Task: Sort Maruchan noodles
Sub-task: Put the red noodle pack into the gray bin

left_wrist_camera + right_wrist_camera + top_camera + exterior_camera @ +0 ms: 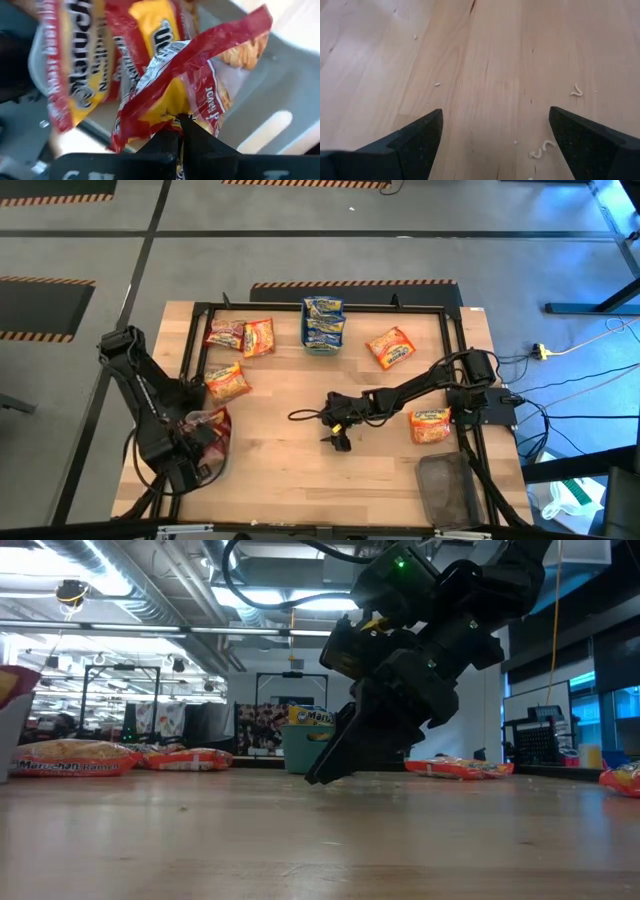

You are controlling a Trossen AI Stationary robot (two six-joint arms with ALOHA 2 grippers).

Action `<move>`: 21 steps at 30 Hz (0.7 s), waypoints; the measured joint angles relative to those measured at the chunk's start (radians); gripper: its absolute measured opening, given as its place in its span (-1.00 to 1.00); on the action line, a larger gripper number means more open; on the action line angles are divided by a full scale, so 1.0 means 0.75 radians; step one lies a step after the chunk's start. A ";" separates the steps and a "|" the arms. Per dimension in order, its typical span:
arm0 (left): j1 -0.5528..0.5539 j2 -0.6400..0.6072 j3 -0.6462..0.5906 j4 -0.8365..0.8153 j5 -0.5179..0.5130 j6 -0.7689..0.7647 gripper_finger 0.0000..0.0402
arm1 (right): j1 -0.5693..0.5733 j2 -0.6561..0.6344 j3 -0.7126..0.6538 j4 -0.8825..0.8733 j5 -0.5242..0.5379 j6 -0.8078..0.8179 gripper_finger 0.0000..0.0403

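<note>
My left gripper point(200, 432) hangs at the table's near left, pointing down and shut on a red-pink Maruchan packet point(165, 85). Under it, more red-pink packets point(75, 75) lie in a light tray point(285, 95). My right gripper point(337, 435) stands open low over bare wood at the table's middle, with nothing between its fingers point(420, 140). Loose packets lie flat on the table: a red-pink one point(225, 333), orange ones point(258, 337) point(228, 382) point(390, 347), and one point(430, 424) beside the right arm. Blue packets point(323, 320) sit in a teal bin. My left gripper pinches the red-pink packet between its two fingers, on the crinkled film beside its red sealed edge point(172, 112). The fingers come from above, pointing down. The packet hangs crumpled and tilted below them, over the packets in the tray; whether it touches them I cannot tell.
A dark grey tray point(450, 490) sits at the near right corner. A black frame point(320, 307) runs around the work area. Noodle crumbs point(545, 147) lie on the wood under the right gripper. Bare wood stretches along the near middle point(300, 470).
</note>
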 joint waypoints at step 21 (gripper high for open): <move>0.075 -0.001 -0.047 0.116 -0.066 0.149 -1.00 | 0.000 0.000 0.002 0.039 0.001 -0.009 0.74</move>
